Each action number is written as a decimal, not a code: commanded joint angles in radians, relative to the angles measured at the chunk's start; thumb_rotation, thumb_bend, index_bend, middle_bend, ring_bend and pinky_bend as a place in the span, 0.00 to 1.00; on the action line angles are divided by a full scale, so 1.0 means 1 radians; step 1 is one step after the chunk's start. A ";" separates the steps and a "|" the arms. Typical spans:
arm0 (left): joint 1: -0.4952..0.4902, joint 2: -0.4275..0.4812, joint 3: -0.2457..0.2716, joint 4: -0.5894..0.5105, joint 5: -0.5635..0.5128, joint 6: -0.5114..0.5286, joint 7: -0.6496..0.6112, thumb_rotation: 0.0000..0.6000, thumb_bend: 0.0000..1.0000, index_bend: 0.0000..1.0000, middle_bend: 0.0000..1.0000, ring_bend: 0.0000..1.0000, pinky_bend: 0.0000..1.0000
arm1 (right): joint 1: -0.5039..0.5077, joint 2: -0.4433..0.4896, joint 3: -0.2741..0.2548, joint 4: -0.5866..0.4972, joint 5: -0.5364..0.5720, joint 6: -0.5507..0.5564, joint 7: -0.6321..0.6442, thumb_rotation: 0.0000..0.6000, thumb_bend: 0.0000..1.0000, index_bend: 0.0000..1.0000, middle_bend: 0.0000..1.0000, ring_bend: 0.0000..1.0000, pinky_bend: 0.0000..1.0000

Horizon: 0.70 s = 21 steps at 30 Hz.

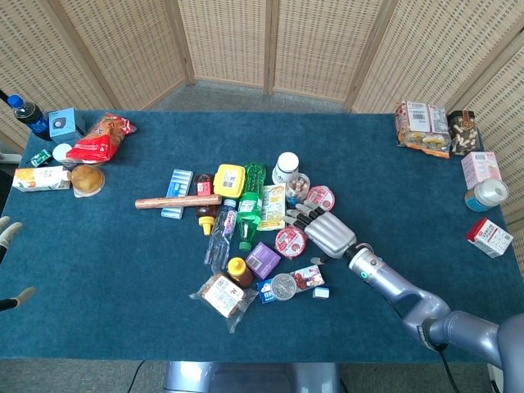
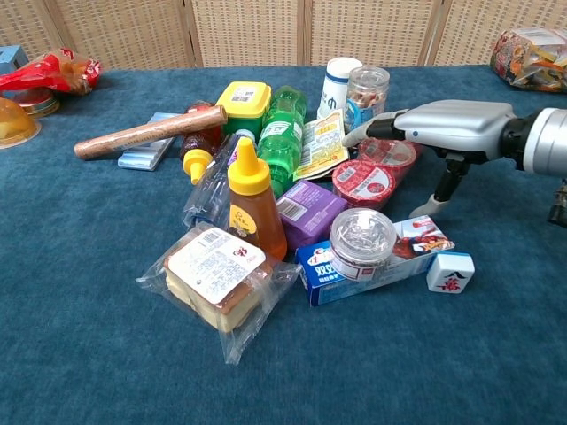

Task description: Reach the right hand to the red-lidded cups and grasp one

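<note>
Three red-lidded cups lie in a slanted row at the right side of the pile. The near cup (image 1: 290, 242) (image 2: 363, 184) and the far cup (image 1: 320, 197) show fully. My right hand (image 1: 325, 232) (image 2: 447, 131) hovers flat over the middle cup (image 2: 390, 152), fingers stretched toward the snack jar (image 2: 367, 92). Its thumb points down to the cloth beside the cups. Nothing is gripped. Only fingertips of my left hand (image 1: 8, 232) show at the left edge, spread apart and holding nothing.
The pile holds a honey bottle (image 2: 250, 190), a green bottle (image 2: 283, 135), a purple box (image 2: 310, 211), a clear-lidded tub (image 2: 362, 237) on a blue box, a wrapped sandwich (image 2: 217, 276) and a small tile (image 2: 450, 270). Snacks sit at both far table corners.
</note>
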 commanded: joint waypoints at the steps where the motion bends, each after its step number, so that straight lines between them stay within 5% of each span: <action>1: 0.000 0.000 0.000 -0.001 0.001 0.002 -0.001 1.00 0.01 0.10 0.00 0.00 0.00 | 0.007 -0.005 -0.003 0.005 0.004 -0.004 -0.008 1.00 0.00 0.09 0.09 0.00 0.00; 11: 0.001 0.003 0.002 -0.003 0.003 0.004 0.000 1.00 0.01 0.10 0.00 0.00 0.00 | 0.018 -0.023 -0.017 0.042 0.034 -0.012 0.000 1.00 0.00 0.10 0.10 0.00 0.00; 14: 0.000 0.001 0.003 -0.003 0.001 0.002 0.001 1.00 0.01 0.10 0.00 0.00 0.00 | 0.017 -0.021 -0.024 0.048 0.033 -0.003 0.005 1.00 0.00 0.11 0.16 0.00 0.02; 17: 0.000 0.001 0.003 -0.004 0.003 0.004 0.003 1.00 0.01 0.10 0.00 0.00 0.00 | 0.013 -0.015 -0.038 0.047 0.025 0.011 0.021 1.00 0.00 0.22 0.26 0.01 0.14; 21: 0.000 0.000 0.004 -0.007 0.007 0.004 0.006 1.00 0.01 0.10 0.00 0.00 0.00 | 0.008 -0.010 -0.057 0.047 0.006 0.038 0.048 1.00 0.00 0.41 0.47 0.21 0.35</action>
